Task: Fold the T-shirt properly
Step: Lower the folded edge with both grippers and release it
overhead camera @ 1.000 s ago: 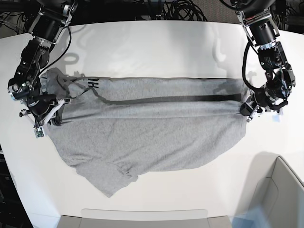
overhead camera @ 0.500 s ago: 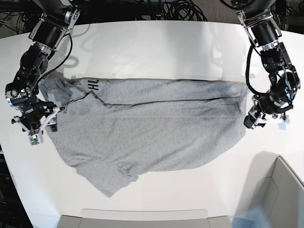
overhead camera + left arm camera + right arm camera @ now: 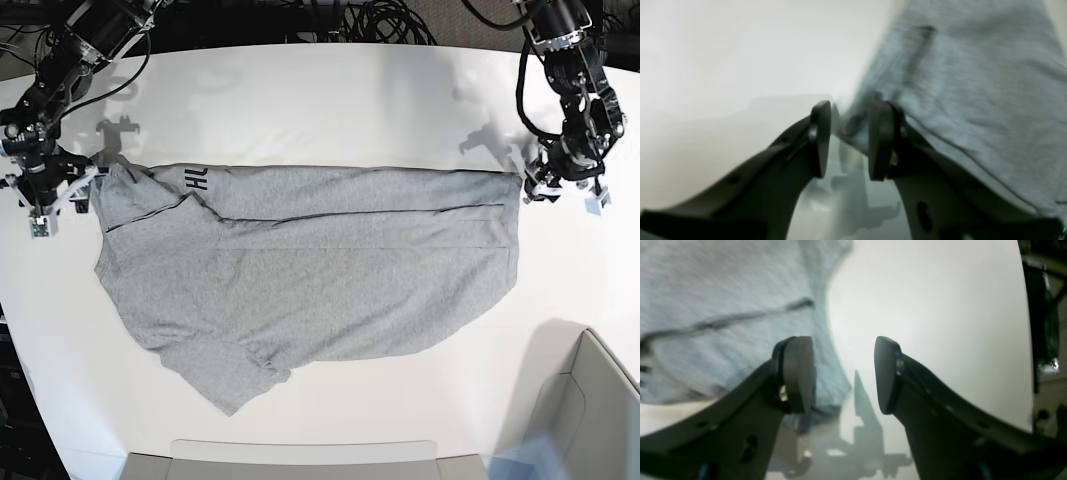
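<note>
The heather grey T-shirt (image 3: 320,270) lies flat on the white table (image 3: 330,100), with black lettering (image 3: 196,179) showing at its far left fold. My left gripper (image 3: 533,188) is at the shirt's far right corner. In the left wrist view the left gripper (image 3: 850,140) is slightly open, with the shirt's edge (image 3: 957,83) just beyond its tips. My right gripper (image 3: 55,200) is beside the left sleeve. In the right wrist view the right gripper (image 3: 841,373) is open and empty, one finger (image 3: 796,373) over the cloth (image 3: 723,290).
A grey bin (image 3: 595,400) stands at the near right corner. A grey tray edge (image 3: 300,460) runs along the near side. Cables (image 3: 380,20) lie behind the table's far edge.
Both grippers have let go of the shirt's side edges and moved toward the far edge. The stretched fold has dropped and the shirt lies flat.
</note>
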`<state>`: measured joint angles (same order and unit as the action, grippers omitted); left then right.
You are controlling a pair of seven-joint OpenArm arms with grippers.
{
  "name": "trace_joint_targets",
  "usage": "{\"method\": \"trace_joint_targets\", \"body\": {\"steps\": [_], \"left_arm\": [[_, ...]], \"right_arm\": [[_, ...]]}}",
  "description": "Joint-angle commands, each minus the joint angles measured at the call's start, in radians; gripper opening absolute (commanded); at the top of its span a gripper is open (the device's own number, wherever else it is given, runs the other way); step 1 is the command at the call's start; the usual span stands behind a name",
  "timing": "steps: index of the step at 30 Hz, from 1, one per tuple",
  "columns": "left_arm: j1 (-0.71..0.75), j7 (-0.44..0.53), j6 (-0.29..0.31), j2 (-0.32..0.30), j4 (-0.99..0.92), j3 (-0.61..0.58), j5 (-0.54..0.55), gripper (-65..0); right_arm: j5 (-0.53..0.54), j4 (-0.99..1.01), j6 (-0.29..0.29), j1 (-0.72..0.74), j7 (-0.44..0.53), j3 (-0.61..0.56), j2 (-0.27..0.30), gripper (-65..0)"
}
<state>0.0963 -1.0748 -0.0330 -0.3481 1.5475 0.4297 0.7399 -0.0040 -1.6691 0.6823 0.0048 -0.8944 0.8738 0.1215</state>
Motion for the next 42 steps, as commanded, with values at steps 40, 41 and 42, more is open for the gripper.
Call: {"method": "trace_joint_targets", "body": {"steps": [40,41,42], "left_arm": [[-0.059,0.081,0.005,-0.009,-0.23,-0.295,-0.148,-62.8],[-0.059,0.08,0.005,-0.009,-0.232,-0.295,-0.148,-65.0],[-0.059,0.074,0.005,-0.01,-0.232,-0.295,-0.148,-65.0]], "right_arm": [[0.003,0.191,0.016,-0.012,0.024,-0.052,0.017,-35.7],[0.003,0.2,0.016,-0.012,0.024,-0.052,0.017,-35.7],[0.003,0.209,0.016,-0.012,0.025,-0.052,0.022,-35.8]]}}
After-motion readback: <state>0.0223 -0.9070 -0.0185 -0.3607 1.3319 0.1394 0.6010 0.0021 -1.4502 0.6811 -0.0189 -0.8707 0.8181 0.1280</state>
